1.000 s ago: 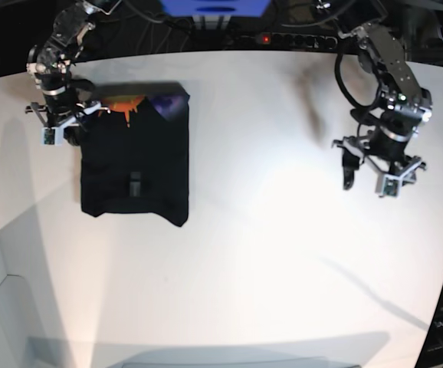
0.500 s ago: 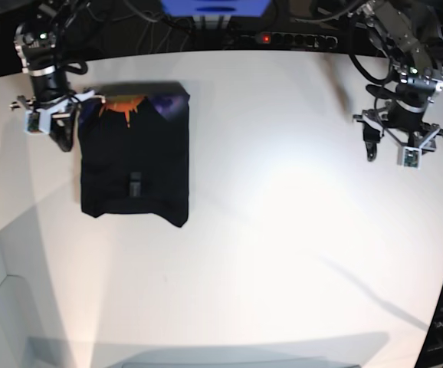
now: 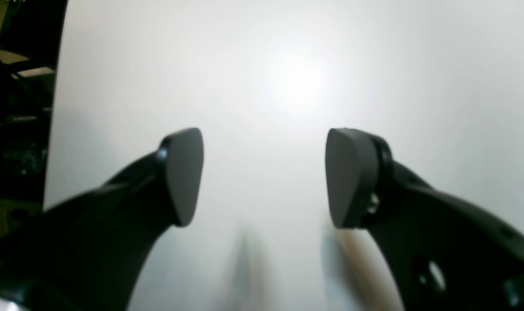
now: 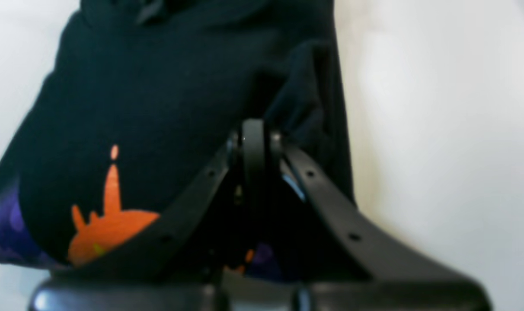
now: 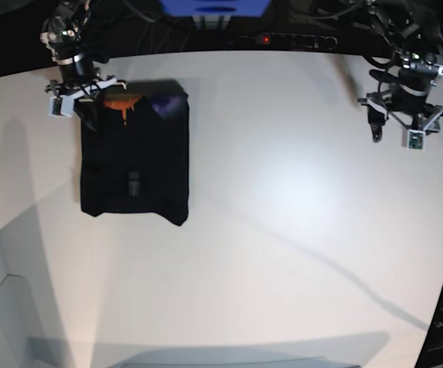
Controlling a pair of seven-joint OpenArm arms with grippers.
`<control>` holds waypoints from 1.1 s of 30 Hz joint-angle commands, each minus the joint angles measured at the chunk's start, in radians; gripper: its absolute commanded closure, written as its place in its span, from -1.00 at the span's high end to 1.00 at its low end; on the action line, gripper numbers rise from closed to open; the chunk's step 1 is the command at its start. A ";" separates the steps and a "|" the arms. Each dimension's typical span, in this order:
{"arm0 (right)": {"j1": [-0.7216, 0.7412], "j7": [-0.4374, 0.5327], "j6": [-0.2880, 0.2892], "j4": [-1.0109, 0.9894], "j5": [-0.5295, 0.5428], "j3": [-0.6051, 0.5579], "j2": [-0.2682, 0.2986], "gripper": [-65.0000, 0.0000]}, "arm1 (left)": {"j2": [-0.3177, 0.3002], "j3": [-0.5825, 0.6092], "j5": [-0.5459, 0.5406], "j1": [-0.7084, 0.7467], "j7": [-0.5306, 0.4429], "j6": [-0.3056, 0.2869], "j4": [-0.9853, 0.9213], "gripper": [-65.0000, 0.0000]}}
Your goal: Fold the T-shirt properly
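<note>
Table [image 5: 283, 230] is white and carries the T-shirt [image 5: 135, 157] at its far left in the base view, well apart from the left gripper [image 5: 396, 130].

T-shirt is already a compact black rectangle of stacked layers, edges fairly square, near right corner jutting out in a point. Judgement: soft, light, limp cloth, not fragile, low slip on the table; layers will slide over each other if dragged. Best hold is a pinch through all layers at a corner or along a folded edge, not mid-panel.

Right gripper [image 4: 253, 138] sits at the collar-end edge of the shirt; fingers pressed together, with dark cloth right behind the tips. Cannot tell whether any fabric is caught between them.

Left gripper hangs over bare table, jaws spread wide, nothing between the pads [image 3: 184, 172].

Orange-and-purple print [image 5: 122, 103] shows on the top layer near the collar end. Small pale label [image 5: 133, 185] sits mid-panel, lower down.
</note>
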 commanded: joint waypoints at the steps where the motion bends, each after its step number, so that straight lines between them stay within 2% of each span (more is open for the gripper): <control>1: -0.006 0.027 0.003 0.008 0.016 0.003 0.004 -1.00 | -0.010 -0.007 -0.009 -0.001 -0.024 0.002 0.020 0.31; 7: -0.019 0.039 0.003 0.083 0.030 0.006 0.004 -1.00 | -0.010 -0.024 -0.009 -0.001 -0.024 0.002 0.020 0.31; 11: -0.072 0.039 0.003 0.243 0.173 0.008 0.004 -1.00 | -0.010 -0.026 -0.009 0.022 -0.024 0.002 0.028 0.31; 15: -0.158 0.032 0.003 0.361 0.208 0.004 0.004 -1.00 | -0.008 -0.026 -0.009 0.084 -0.024 0.002 0.068 0.29; 17: -0.210 0.030 0.003 0.364 0.205 0.001 0.004 -1.00 | -0.007 -0.026 -0.009 0.132 -0.024 0.002 0.080 0.13; 21: -0.367 0.029 0.003 0.361 0.208 0.006 0.004 -1.00 | 0.032 -0.061 -0.009 0.236 -0.024 0.002 0.082 -0.49; 24: -0.494 0.027 0.003 0.359 0.210 0.003 0.004 -1.00 | 0.089 -0.119 -0.009 0.298 -0.023 0.002 0.082 -1.00; 28: -0.622 -0.045 0.003 0.326 0.208 -0.032 0.004 -1.00 | 0.164 -0.162 -0.009 0.391 -0.023 0.002 0.072 -0.97; 33: -0.606 -0.097 0.003 0.169 0.185 -0.049 0.004 -1.00 | 0.176 -0.113 -0.006 0.453 -0.031 0.002 -0.029 -1.00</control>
